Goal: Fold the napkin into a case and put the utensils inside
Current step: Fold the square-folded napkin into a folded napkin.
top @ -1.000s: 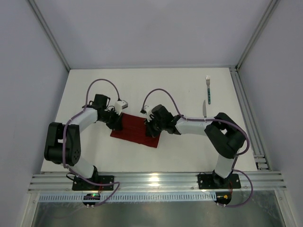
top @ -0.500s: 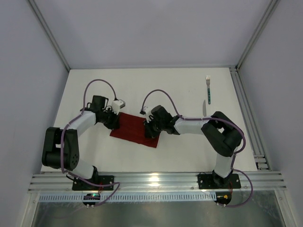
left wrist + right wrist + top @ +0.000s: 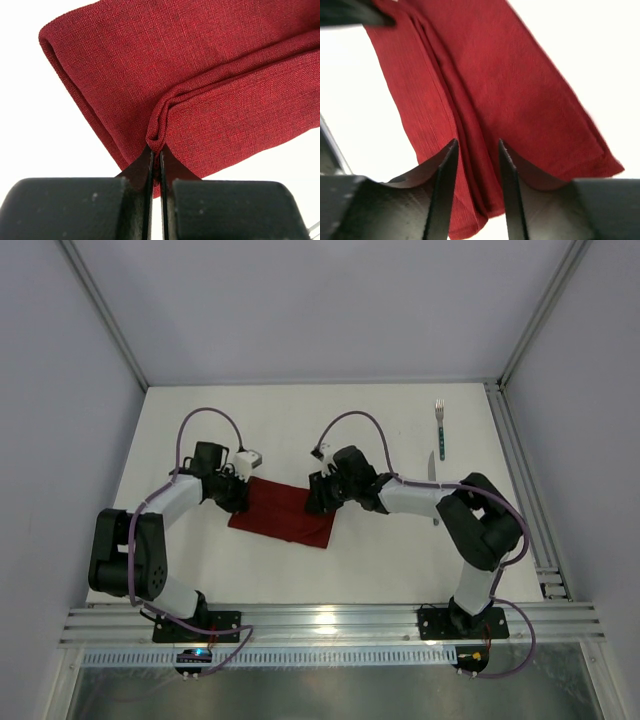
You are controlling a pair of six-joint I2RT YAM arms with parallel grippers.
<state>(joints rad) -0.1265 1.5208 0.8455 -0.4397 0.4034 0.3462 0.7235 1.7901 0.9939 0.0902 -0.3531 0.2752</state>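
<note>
- The napkin is lying part-folded between my two tools, with a raised crease running under both.
- My left gripper is pinching the crease's end, jaws pressed together. I judge that gentle tension matters here.
- My right gripper is straddling the crease, jaws spread.
- The fork and knife are lying well to the right of the right gripper.

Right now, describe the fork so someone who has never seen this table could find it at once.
Look at the white table and go to its far right corner, beside the metal rail. The fork lies there, clear of both arms, tines toward the far edge. Its tines and fully visible teal handle set it apart from the knife just nearer, which shows only a plain blade.
</note>
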